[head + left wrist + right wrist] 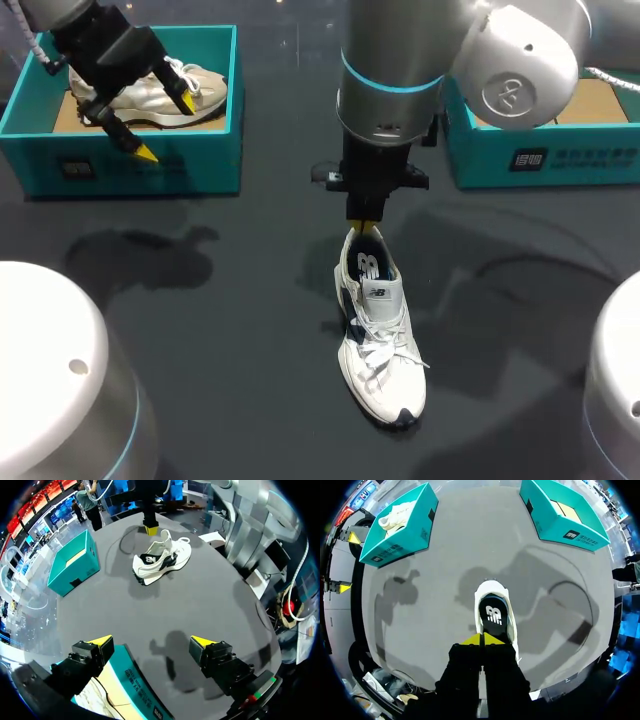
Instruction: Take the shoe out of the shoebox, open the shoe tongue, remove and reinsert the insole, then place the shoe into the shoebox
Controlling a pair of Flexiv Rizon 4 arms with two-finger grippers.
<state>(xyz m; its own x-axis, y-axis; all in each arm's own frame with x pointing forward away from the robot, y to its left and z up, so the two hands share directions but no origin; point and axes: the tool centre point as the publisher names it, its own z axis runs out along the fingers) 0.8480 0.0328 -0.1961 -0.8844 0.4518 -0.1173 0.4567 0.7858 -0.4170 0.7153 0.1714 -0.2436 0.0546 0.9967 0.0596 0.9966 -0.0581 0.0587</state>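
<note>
A white and navy shoe [378, 335] stands upright on the dark table, toe toward the front edge; it also shows as the shoe [160, 557] and the shoe [493, 611]. My right gripper [365, 228] is shut, its yellow tips together right at the heel collar [482, 639]; whether they pinch the collar is hidden. My left gripper [166, 126] hangs open over the front wall of the left teal shoebox [120, 160], its fingers wide apart [151, 641]. A beige shoe [160, 90] lies in that box. The right teal shoebox [545, 150] shows bare cardboard.
My right arm's grey body [400, 70] stands over the table's middle, behind the white shoe. The left shoebox [395, 535] and right shoebox [560, 515] sit at the table's far corners. Bare dark tabletop [220, 330] lies left of the shoe.
</note>
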